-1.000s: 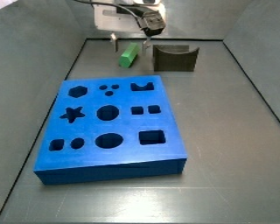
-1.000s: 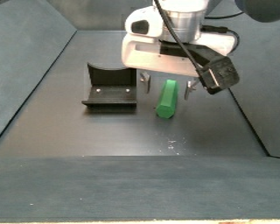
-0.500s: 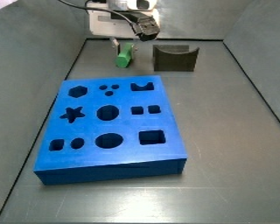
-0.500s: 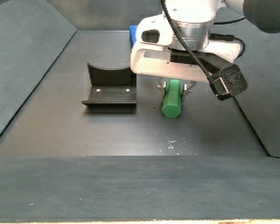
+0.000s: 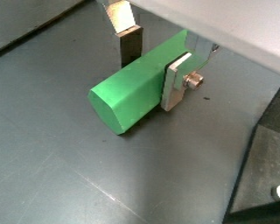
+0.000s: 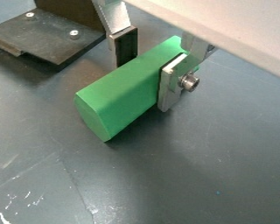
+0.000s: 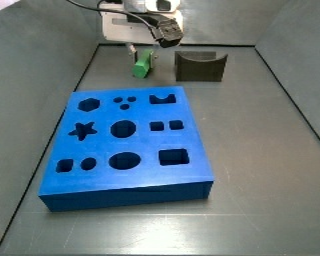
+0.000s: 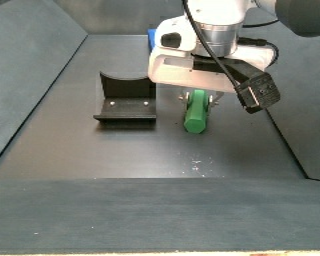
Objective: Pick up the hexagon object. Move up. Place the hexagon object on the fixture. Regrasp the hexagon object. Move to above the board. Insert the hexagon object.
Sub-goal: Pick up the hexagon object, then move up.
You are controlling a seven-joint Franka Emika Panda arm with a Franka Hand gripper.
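The hexagon object [image 5: 130, 92] is a bright green peg lying flat on the dark floor, seen in both wrist views [image 6: 113, 101]. My gripper [image 5: 152, 74] straddles it, with one silver finger plate [image 5: 173, 83] flat against its near side and the dark pad of the other finger [image 6: 125, 48] against its far side. In both side views the gripper [image 8: 199, 97] is low over the peg [image 8: 196, 112], left of the fixture [image 7: 200, 67] in the view that shows the whole blue board. The blue board [image 7: 123, 145] with its shaped holes lies nearer that camera.
The fixture [image 8: 124, 100] stands on its base plate a short way from the peg; its plate [image 6: 43, 35] shows in a wrist view. Dark walls [image 7: 69, 80] enclose the floor on both sides. A cable [image 8: 236, 75] hangs from the wrist.
A second ago the gripper was higher and the peg lay free below it. It came down around the peg and has stayed put for the last half second.
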